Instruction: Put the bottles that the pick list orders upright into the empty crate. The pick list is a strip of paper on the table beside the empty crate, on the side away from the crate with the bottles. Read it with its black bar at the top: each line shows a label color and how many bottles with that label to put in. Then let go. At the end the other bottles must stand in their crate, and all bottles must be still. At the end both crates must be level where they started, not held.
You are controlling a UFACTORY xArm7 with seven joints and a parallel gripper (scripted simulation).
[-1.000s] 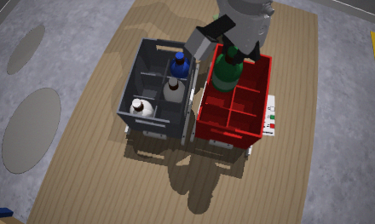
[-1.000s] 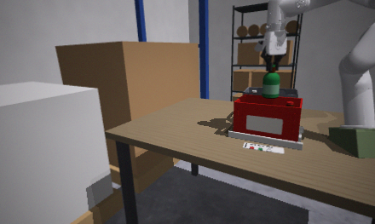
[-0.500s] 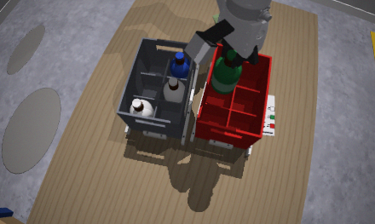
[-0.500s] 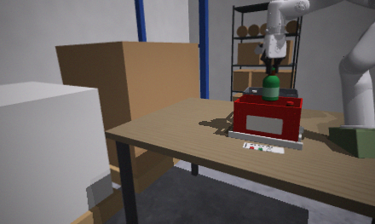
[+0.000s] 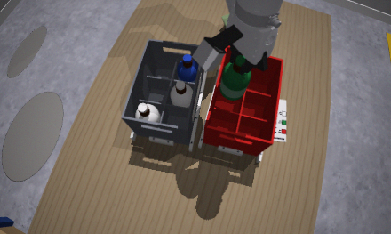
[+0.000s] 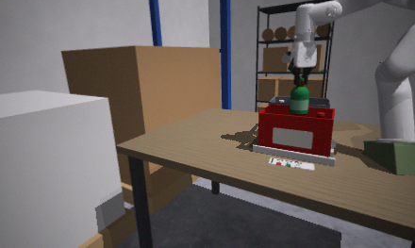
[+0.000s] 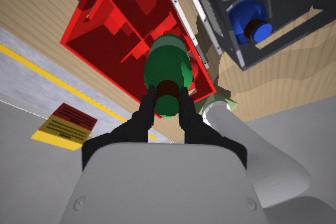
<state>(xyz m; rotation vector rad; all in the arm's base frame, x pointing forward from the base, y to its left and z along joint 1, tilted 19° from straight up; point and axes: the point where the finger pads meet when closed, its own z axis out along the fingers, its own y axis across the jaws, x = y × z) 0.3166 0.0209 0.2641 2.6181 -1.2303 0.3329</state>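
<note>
My gripper (image 7: 167, 95) (image 6: 300, 80) is shut on the neck of a green bottle (image 5: 235, 83) (image 6: 299, 101) (image 7: 167, 67) and holds it upright, partly lowered into a back compartment of the red crate (image 5: 262, 135) (image 6: 283, 122) (image 7: 97, 40). A red cap (image 6: 321, 114) shows in the red crate in the exterior view. The dark grey crate (image 5: 133, 100) (image 7: 285, 47) holds a blue bottle (image 5: 187, 69) (image 7: 250, 22) and two white bottles (image 5: 181, 93) (image 5: 147, 112). The pick list (image 5: 282, 125) (image 6: 291, 164) lies beside the red crate, with green and red marks.
A green block (image 6: 391, 155) stands at the arm's base on the table. A shelf rack (image 6: 264, 58) and cardboard boxes (image 6: 141, 91) stand beyond the table. The crates sit side by side on light rails (image 6: 292, 157).
</note>
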